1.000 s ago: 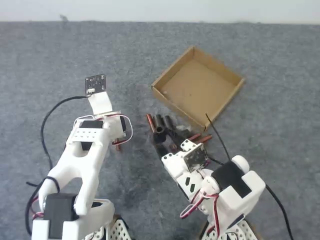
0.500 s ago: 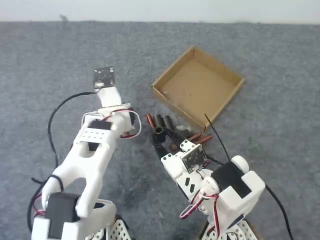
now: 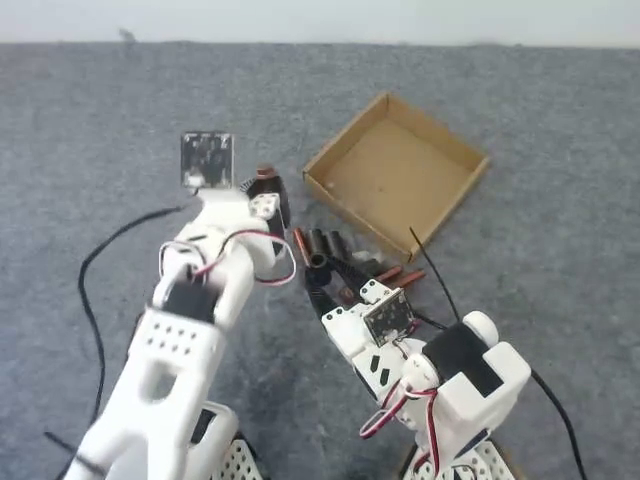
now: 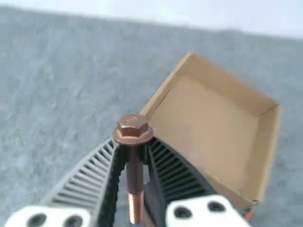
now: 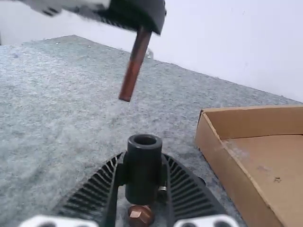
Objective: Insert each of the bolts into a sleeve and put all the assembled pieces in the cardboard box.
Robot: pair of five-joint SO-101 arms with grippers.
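1. Right gripper (image 5: 143, 163) is the nearest thing to you. It's closed snug around a black sleeve (image 5: 143, 172), which stands upright with its open mouth facing up.
2. Just below that sleeve, a copper bolt head (image 5: 140, 215) peeks out between the fingers. You can't tell from here whether it touches anything.
3. From the high view, your right gripper (image 3: 320, 272) and its sleeve (image 3: 319, 260) sit at the near edge of the loose pile. The spare sleeves (image 3: 335, 243) lie side by side on the grey carpet (image 3: 100, 100), and the loose bolts (image 3: 400, 273) are just beside them, to the left and right.
4. Your left gripper (image 4: 134, 144) is pinched tight on a copper bolt (image 4: 133, 130). The hex head sits above the fingertips and the shank runs down between the fingers.
5. In the right wrist view that copper bolt (image 5: 134, 66) hangs tilted in the air above the sleeve's mouth. Its tip is clear of the sleeve, so it's not in.
6. From above, the left gripper (image 3: 268, 195) sits left of the pile with the bolt's head (image 3: 265, 172) pointing up.
7. Farthest back is the cardboard box (image 3: 395, 175), open side up. Its near wall is close to the pile.
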